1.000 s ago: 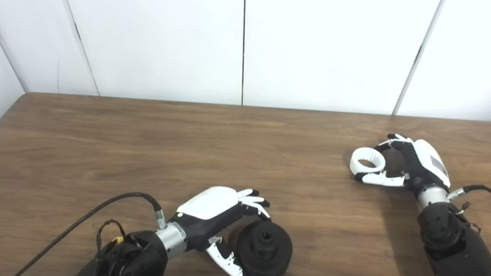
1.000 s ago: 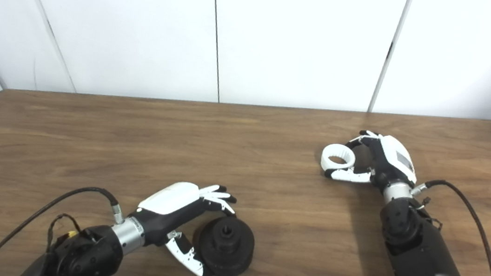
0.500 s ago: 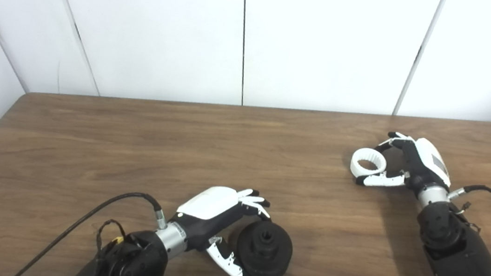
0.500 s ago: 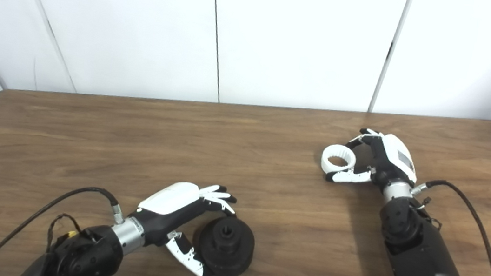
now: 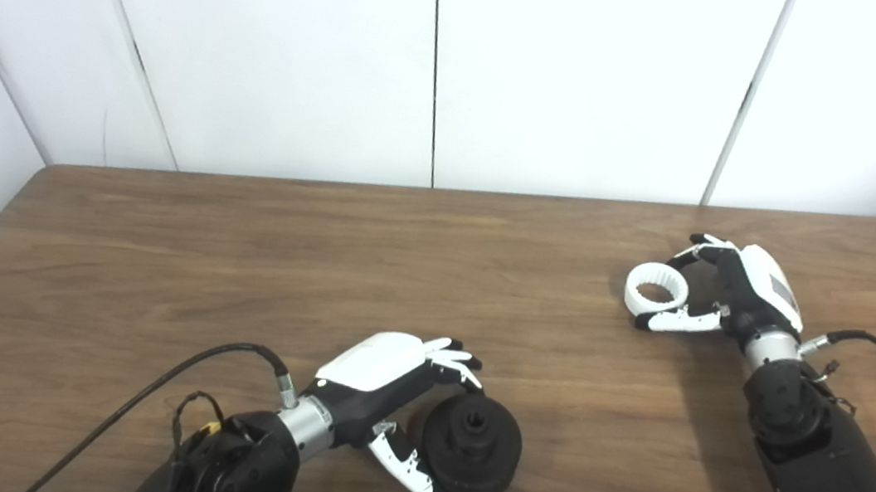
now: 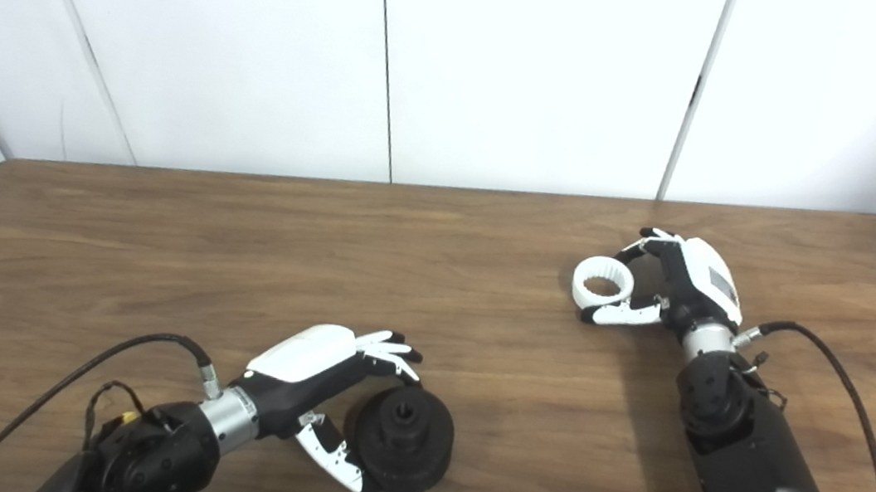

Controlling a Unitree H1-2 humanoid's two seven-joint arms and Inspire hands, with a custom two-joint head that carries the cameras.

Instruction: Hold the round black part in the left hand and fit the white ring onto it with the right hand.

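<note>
Ring (image 5: 657, 289) sits far right on the table (image 5: 234, 271) in the left eye view, pinched between the right hand's (image 5: 733, 291) thumb and fingers. Black part (image 5: 472, 447) lies near, just right of centre, well apart from it. Over to the right eye view: the left hand (image 6: 329, 387) cups the part's left side, fingers over its far edge, thumb at its near edge, grasping it on the tabletop.

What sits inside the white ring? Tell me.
Nothing is fitted in the white ring: its toothed inner wall shows, with the table seen through the opening. The right hand cups its far and near sides as it rests on the table.
</note>
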